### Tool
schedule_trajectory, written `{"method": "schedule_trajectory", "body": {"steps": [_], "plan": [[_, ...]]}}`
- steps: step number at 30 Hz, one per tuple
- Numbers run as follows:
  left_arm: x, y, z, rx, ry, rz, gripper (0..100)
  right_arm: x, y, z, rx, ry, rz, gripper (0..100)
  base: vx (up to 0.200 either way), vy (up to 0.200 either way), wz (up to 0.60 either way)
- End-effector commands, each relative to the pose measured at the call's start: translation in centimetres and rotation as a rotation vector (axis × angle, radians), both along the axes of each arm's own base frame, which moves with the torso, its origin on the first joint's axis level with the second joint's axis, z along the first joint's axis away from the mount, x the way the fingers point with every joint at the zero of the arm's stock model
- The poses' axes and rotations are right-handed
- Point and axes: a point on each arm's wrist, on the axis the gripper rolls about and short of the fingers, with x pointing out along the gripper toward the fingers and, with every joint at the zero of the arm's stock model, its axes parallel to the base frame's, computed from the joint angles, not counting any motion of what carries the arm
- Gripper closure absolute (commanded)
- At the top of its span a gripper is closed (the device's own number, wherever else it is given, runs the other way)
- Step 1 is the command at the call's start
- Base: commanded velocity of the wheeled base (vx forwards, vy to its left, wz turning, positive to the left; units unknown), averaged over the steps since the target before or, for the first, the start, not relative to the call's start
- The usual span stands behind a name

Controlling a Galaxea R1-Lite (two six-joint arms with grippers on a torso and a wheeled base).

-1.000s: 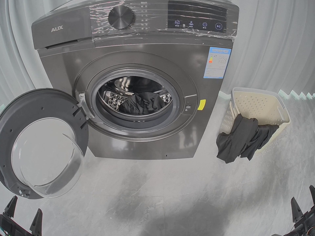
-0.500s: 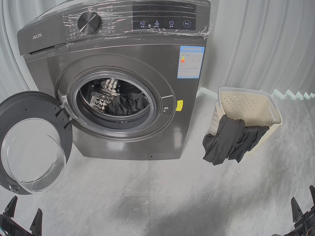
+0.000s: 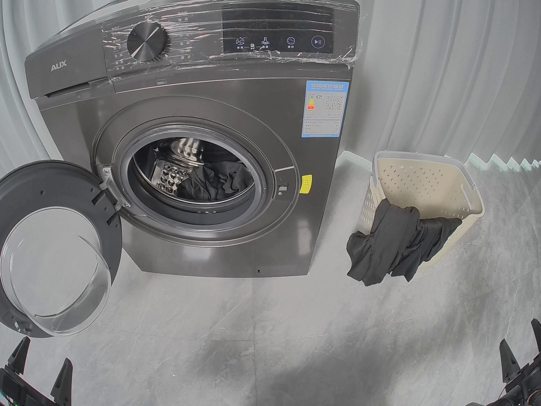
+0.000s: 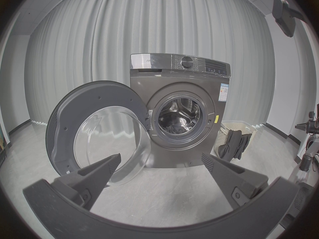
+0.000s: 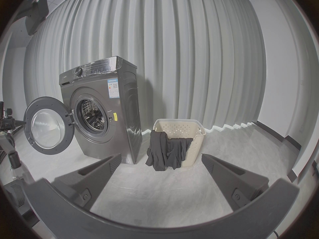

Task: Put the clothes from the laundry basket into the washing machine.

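Dark garment drapes over the laundry basket's front rim, beside the open washing machine. Left gripper and right gripper hang spread, empty. Right should grip its bunched middle, seemingly thickest.

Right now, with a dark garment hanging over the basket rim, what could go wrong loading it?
The dark grey garment drapes over the rim of the cream perforated plastic basket; pulling it might tip or drag the basket.
The round glass door of the grey washing machine stands wide open near the open left gripper; carrying cloth across could bump it.
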Motion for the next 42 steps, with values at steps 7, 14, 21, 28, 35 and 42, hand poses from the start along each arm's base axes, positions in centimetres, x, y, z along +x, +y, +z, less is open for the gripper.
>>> {"method": "schedule_trajectory", "body": {"steps": [7, 14, 21, 28, 35, 42], "plan": [[0.03, 0.0, -0.47, -0.001, 0.004, 0.001, 0, -0.02, 0.0, -0.35, -0.001, -0.002, 0.0, 0, 0.0, 0.0, 0.0], [0.03, 0.0, -0.47, -0.001, 0.004, 0.001, 0, -0.02, 0.0, -0.35, -0.001, -0.002, 0.0, 0, 0.0, -0.114, 0.0], [0.03, 0.0, -0.47, -0.001, 0.004, 0.001, 0, -0.02, 0.0, -0.35, -0.001, -0.002, 0.0, 0, 0.0, -0.2, 0.0], [0.03, 0.0, -0.47, -0.002, 0.004, 0.001, 0, -0.02, 0.0, -0.35, -0.001, -0.002, 0.0, 0, 0.0, -0.2, 0.0], [0.03, 0.0, -0.47, -0.001, 0.004, 0.001, 0, -0.02, 0.0, -0.35, -0.001, -0.002, 0.0, 0, 0.0, -0.2, 0.0], [0.03, 0.01, -0.47, -0.007, 0.004, 0.003, 0, -0.02, 0.0, -0.35, -0.001, -0.002, 0.0, 0, 0.0, -0.2, 0.0]]}}
